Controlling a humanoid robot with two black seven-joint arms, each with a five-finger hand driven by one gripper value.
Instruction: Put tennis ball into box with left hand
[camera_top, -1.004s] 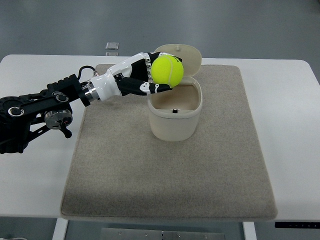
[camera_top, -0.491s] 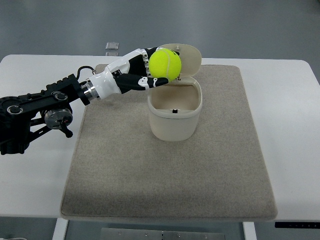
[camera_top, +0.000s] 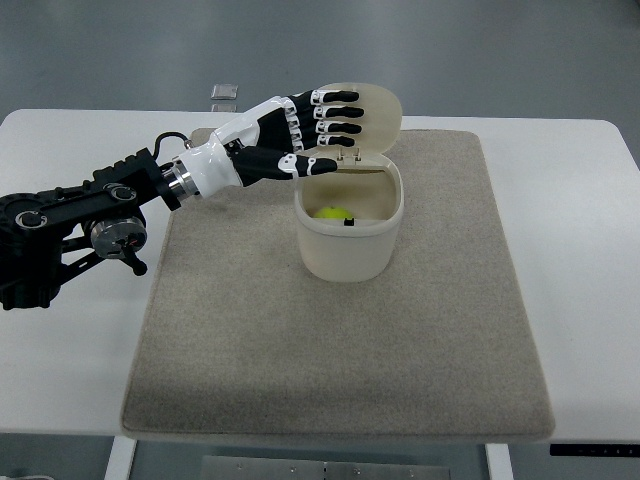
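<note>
one ball (camera_top: 332, 212) sitting down inside the box (camera_top: 350, 245), so pretty much done by the looks of it. left hand (camera_top: 305, 135) up over the back rim, fingers (camera_top: 338, 111) spread flat, gripping nothing. probably parked there because that's the drop spot. lid (camera_top: 375, 110) flipped open behind the hand. box on the mat (camera_top: 340, 340). no right arm showing.

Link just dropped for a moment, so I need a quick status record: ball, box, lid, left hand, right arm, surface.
ball: tennis ball inside the box, partly hidden by its wall
box: cream box upright on the mat
lid: lid open, tipped back
left hand: left hand above the box's rear rim, fingers spread, holding nothing
right arm: not in view
surface: grey mat on white table
</note>
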